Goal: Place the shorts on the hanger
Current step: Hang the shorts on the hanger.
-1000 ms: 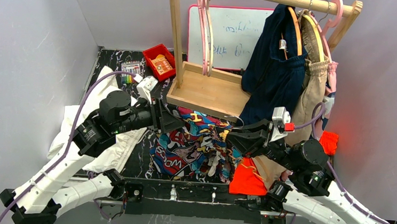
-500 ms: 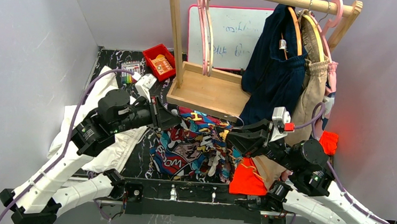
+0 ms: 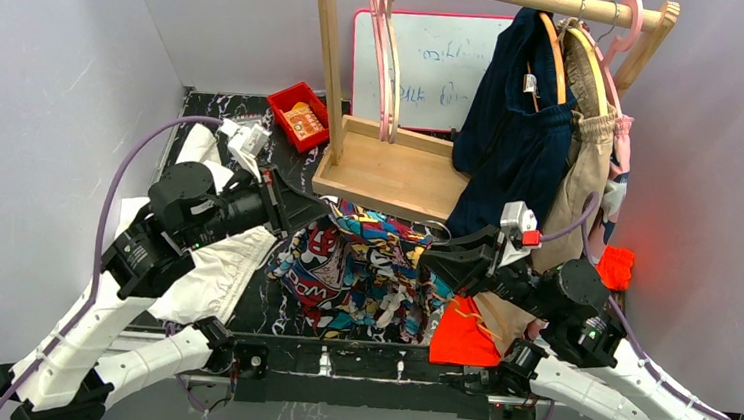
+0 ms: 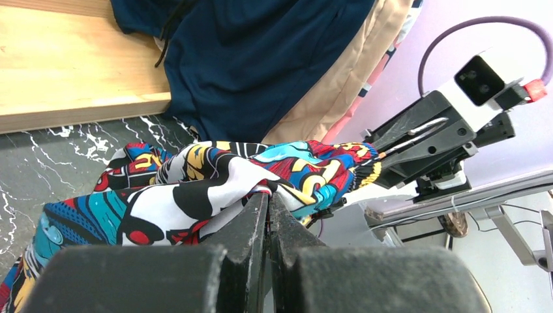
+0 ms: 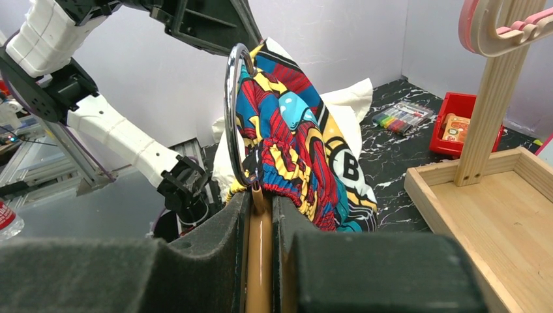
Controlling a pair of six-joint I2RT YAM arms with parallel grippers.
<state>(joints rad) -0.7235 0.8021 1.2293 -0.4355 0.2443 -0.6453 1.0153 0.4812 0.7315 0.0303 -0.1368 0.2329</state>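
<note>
The comic-print shorts [image 3: 368, 275] hang spread between my two grippers above the dark table. My left gripper [image 3: 319, 216] is shut on the shorts' fabric; in the left wrist view the cloth [image 4: 215, 176] is pinched at the fingertips [image 4: 269, 195]. My right gripper [image 3: 434, 258] is shut on the light-orange hanger [image 5: 259, 261], whose silver hook [image 5: 231, 111] stands up with the shorts' waistband [image 5: 293, 143] draped beside it. The rest of the hanger is hidden by the shorts.
A wooden rack base [image 3: 391, 176] lies just behind the shorts, with a navy garment [image 3: 515, 131] and a tan one [image 3: 581, 176] hanging at the right. A white cloth [image 3: 202, 277] lies left, a red cloth [image 3: 463, 338] near front, a red box [image 3: 297, 114] at the back.
My left arm has moved up, lifting the shorts' left edge. My right gripper with the hanger has shifted slightly down.
</note>
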